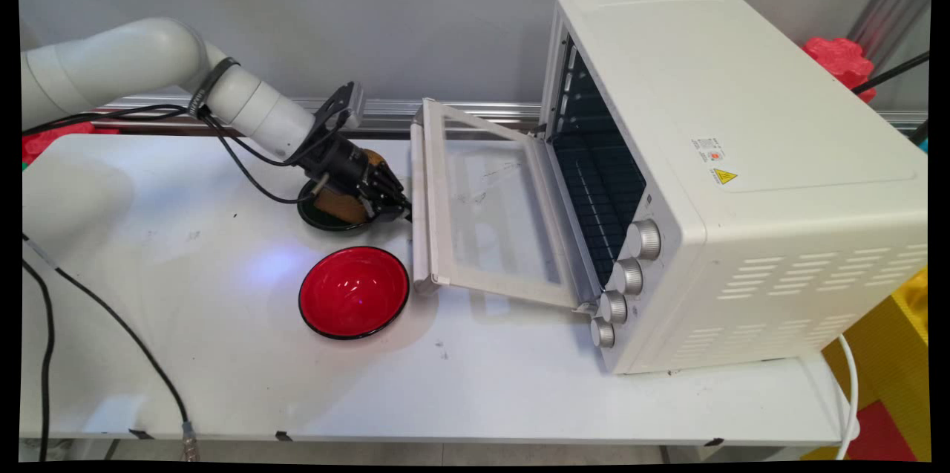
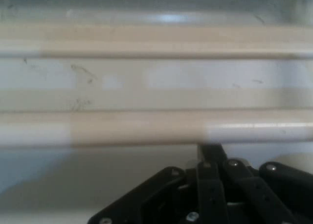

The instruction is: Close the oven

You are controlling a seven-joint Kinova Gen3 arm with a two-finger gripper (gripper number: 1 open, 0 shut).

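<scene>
My black gripper hovers low over the table, its tip right at the handle of the white toaster oven's opened glass door. In the hand view the gripper is shut with nothing between its fingers, and its tip just reaches the pale handle bar running across the picture. Behind the hand sits a dark plate with a brown piece of food on it, partly hidden by the wrist.
A red bowl with a black rim stands in front of the gripper's side, near the door's near corner. The oven shows several silver knobs. Black cables trail over the table's left part.
</scene>
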